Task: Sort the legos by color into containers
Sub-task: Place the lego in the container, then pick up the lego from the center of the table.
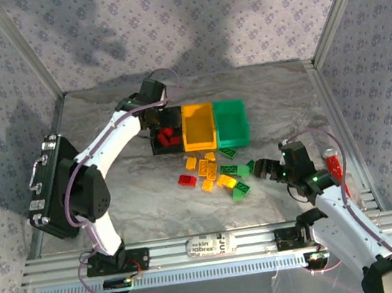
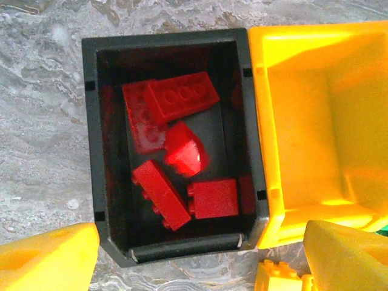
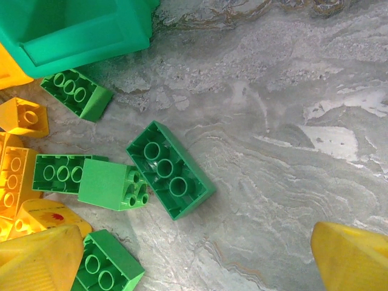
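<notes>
Left wrist, red legos [image 2: 182,98] in black bin [image 2: 90,151]

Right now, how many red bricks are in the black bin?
5: long one overlapping a flat plate, sloped one in the middle, two at the other end. Others may be hidden.

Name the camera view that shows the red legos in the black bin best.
Left wrist: it looks straight down into the black bin, each of the red legos outlined clearly. Top external shows them as a small red patch. Right wrist faces loose green legos.
</notes>
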### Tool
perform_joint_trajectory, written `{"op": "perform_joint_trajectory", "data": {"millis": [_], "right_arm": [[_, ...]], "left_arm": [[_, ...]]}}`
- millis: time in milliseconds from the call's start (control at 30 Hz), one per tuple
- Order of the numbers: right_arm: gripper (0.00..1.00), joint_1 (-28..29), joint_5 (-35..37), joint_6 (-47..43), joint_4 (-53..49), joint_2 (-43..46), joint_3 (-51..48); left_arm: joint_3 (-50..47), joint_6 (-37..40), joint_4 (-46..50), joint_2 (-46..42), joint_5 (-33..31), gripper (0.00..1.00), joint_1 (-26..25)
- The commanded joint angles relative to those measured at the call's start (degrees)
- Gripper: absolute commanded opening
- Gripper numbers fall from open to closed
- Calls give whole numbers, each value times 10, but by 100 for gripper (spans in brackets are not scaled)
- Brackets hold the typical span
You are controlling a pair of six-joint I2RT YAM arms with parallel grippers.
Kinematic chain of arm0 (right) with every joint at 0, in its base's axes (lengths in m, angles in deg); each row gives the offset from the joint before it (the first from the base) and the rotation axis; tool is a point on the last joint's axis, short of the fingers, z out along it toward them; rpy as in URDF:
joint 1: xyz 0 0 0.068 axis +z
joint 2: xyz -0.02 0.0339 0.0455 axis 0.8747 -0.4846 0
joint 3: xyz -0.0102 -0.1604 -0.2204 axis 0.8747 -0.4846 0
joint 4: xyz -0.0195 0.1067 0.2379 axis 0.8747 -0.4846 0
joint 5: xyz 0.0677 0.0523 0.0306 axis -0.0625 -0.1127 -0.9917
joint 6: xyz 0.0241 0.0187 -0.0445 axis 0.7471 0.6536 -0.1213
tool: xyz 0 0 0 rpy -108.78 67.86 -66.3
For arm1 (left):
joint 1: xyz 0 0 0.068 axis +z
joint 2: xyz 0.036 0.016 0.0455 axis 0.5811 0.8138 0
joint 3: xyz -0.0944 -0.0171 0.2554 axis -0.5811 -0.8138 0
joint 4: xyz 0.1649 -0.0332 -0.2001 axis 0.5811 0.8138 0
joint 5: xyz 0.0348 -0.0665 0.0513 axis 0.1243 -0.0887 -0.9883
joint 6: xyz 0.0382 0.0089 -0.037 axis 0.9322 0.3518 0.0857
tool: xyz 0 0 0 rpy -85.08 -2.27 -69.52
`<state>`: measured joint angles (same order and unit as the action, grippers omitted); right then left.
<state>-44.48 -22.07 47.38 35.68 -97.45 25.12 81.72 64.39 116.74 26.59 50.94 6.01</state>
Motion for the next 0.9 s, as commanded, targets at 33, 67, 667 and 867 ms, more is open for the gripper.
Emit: {"op": "perform_joint_trajectory", "data": {"millis": [33,67,667,867], "right_arm": [[99,0,4,8,-1,5,-6],[99,0,4,8,0,5,-7],[99,0,4,8,-4,3,-6],[99,0,4,8,-1,3,-6]], "left_arm": [[-78,-13,-21,-90,-12,87,-42],[-98,-20,-24,-106,-19,86,-53],[-262,-102,-25,-85,-2,88,-188],[-255,-119,-25,-40,-5,88,-199]]}}
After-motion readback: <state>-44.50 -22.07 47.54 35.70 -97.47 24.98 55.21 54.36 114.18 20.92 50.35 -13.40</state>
